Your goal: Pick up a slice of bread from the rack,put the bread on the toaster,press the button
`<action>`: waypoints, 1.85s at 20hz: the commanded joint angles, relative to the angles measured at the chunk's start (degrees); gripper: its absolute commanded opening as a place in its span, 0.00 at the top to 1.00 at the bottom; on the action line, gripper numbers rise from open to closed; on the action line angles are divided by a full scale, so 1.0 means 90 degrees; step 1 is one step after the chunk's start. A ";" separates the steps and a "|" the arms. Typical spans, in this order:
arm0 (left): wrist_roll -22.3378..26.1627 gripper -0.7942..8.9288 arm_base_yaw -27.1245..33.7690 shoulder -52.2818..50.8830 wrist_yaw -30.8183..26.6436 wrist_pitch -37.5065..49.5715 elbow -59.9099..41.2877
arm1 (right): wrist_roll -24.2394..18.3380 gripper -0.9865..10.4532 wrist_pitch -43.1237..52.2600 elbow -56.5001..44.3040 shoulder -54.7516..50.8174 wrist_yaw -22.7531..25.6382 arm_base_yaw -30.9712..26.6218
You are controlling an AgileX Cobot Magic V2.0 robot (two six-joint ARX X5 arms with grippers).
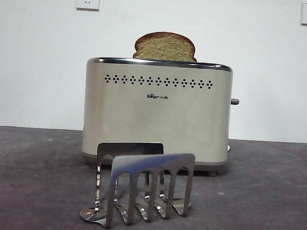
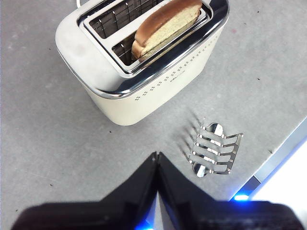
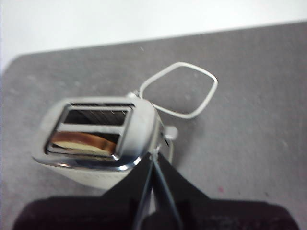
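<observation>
Cream toaster [image 1: 157,112] on grey table [image 1: 273,195], slice of bread [image 1: 165,47] upright in its near slot, empty steel rack [image 1: 141,184] in front, both claws, left [image 2: 157,155] and right [image 3: 153,156], closed above, holding nothing.

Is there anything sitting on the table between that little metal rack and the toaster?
Nothing: the left wrist view shows only bare grey table between the rack and the toaster.

Toaster [image 1: 156,115]: smooth cream body with satin sheen, mirror-chrome top rim. Rack [image 1: 141,184]: polished steel (reflective). Slice of bread [image 1: 165,47]: coarse, matt crumb. Surface [image 1: 263,194]: matt grey. My end effectors: matt black.
</observation>
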 commanded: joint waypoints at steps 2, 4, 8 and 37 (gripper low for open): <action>0.0073 0.92 0.0017 -0.0017 0.0029 0.0012 -0.0036 | 0.0039 0.91 -0.0376 -0.0015 0.0172 0.0211 0.0005; 0.0075 0.92 0.0015 -0.0017 0.0032 0.0012 -0.0036 | 0.0039 0.91 -0.0580 -0.0015 0.0270 0.0226 0.0005; 0.0075 0.92 0.0083 -0.0017 0.0012 0.0012 -0.0036 | 0.0041 0.91 -0.0964 -0.0015 0.0508 0.0318 0.0005; -0.0168 0.92 0.3764 -0.6761 0.0571 0.8383 -1.0227 | 0.0041 0.91 -0.0993 -0.0015 0.1328 0.1219 0.0005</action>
